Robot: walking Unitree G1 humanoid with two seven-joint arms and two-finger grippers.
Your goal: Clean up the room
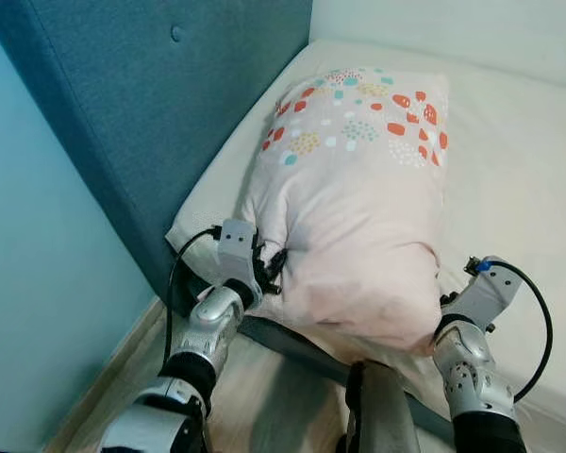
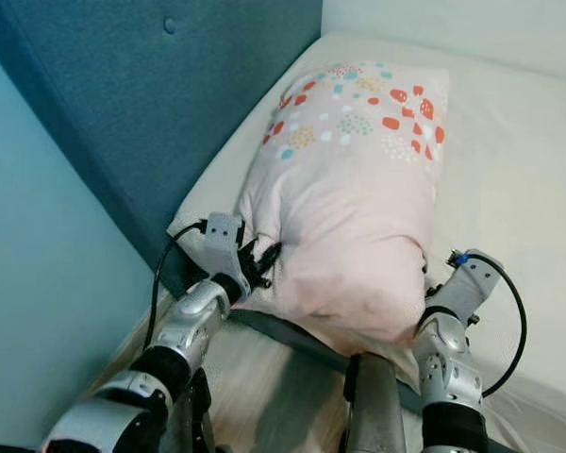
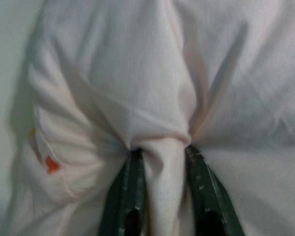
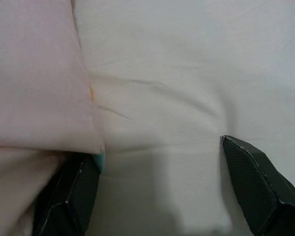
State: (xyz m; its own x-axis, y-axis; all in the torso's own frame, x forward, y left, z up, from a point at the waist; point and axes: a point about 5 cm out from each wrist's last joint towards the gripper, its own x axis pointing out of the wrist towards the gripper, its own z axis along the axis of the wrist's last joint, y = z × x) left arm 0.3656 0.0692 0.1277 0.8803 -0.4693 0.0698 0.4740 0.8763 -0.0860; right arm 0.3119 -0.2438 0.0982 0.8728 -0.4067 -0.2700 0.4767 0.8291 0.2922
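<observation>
Left wrist view shows you the left gripper (image 3: pixel 162 187) with its fingers (image 3: pixel 128 196) pinching a bunched fold of the pale pink pillow (image 1: pixel 354 198). From the head cameras, you see that pillow lying on the cream bed (image 1: pixel 528 189), its spotted end toward the far wall and its near end at the mattress edge, beside the blue headboard (image 1: pixel 151 113). Your right gripper (image 4: pixel 162 191) sits at the pillow's other near corner with fingers (image 4: pixel 255 187) spread wide on the sheet, one tip touching the pillow's edge.
</observation>
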